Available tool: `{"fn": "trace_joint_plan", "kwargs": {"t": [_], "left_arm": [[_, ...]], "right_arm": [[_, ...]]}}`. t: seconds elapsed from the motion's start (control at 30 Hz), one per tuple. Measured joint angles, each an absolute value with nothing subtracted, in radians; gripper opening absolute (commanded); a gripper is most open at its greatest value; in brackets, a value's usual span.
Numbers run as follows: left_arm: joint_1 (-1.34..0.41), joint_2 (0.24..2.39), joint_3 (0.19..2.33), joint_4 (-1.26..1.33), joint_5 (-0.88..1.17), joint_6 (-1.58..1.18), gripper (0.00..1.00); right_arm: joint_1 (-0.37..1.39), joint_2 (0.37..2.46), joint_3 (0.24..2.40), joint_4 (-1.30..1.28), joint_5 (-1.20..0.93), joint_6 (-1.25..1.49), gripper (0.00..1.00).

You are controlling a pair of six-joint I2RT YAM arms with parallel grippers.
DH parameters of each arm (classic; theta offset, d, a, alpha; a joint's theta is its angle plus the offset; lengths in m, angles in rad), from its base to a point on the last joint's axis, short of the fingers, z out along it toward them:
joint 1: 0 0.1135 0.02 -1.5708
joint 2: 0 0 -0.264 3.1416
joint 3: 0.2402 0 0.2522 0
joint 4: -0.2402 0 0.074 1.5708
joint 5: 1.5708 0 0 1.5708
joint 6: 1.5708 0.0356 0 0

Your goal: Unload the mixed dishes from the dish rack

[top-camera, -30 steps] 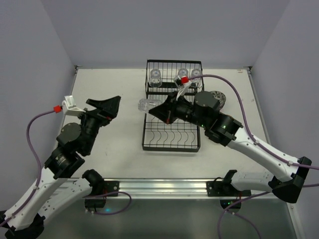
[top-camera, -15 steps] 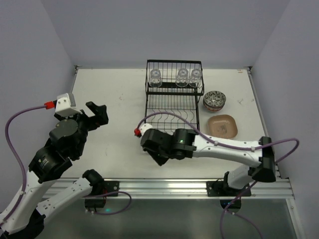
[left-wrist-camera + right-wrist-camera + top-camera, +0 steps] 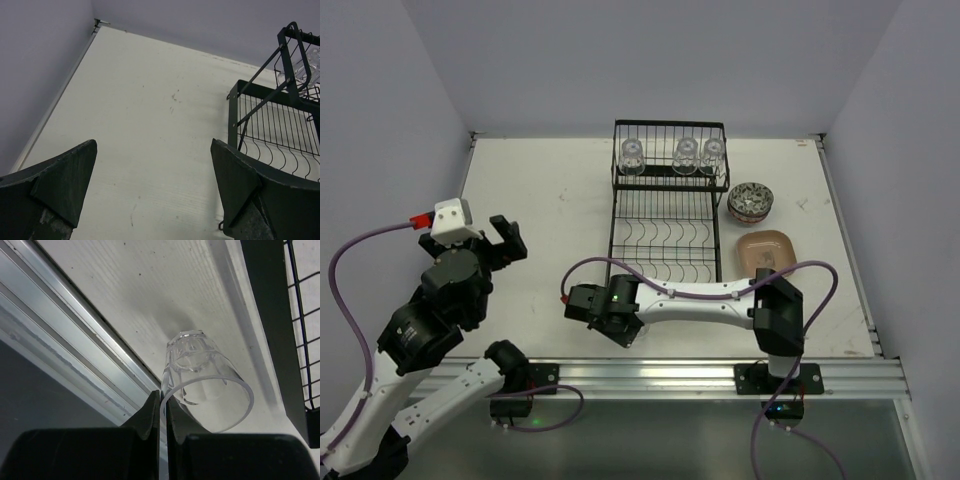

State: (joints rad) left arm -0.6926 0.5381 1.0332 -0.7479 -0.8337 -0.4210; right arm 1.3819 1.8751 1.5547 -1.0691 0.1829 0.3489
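Top view: right gripper (image 3: 163, 402) is blocking the glass (image 3: 202, 365) it's pinching. Both wrist views: dish rack (image 3: 278, 131) is running off the right edge.

White tabletop (image 3: 560, 150) showing faint grain, few dark scuff marks (image 3: 175, 97) sitting toward left-middle. Aluminium rail (image 3: 650, 375) running along near edge, bordering tabletop. Pale purple walls (image 3: 650, 60) enclosing table on left, far, right sides.
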Motion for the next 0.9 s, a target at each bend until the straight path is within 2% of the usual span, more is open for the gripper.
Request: {"fn": "trace_joint_plan", "kwargs": {"t": [0.4, 0.43, 0.57, 0.63, 0.73, 0.9], "left_arm": [[-0.693, 0.527, 1.027, -0.744, -0.841, -0.396, 1.00], [-0.693, 0.527, 1.026, -0.744, -0.841, -0.396, 1.00], [-0.693, 0.526, 1.022, -0.743, -0.840, -0.394, 1.00], [-0.693, 0.527, 1.022, -0.742, -0.837, -0.389, 1.00], [-0.693, 0.531, 1.022, -0.742, -0.831, -0.381, 1.00], [-0.693, 0.550, 1.023, -0.742, -0.810, -0.373, 1.00]], "right_arm": [[1.369, 1.939, 1.567, -1.013, 0.086, 0.319, 0.01], [1.367, 1.939, 1.567, -1.010, 0.084, 0.319, 0.03], [1.367, 1.939, 1.567, -1.004, 0.083, 0.321, 0.26], [1.367, 1.939, 1.567, -1.001, 0.083, 0.323, 0.33], [1.367, 1.939, 1.566, -0.997, 0.084, 0.321, 0.36], [1.367, 1.937, 1.565, -0.995, 0.086, 0.326, 0.51]]}}
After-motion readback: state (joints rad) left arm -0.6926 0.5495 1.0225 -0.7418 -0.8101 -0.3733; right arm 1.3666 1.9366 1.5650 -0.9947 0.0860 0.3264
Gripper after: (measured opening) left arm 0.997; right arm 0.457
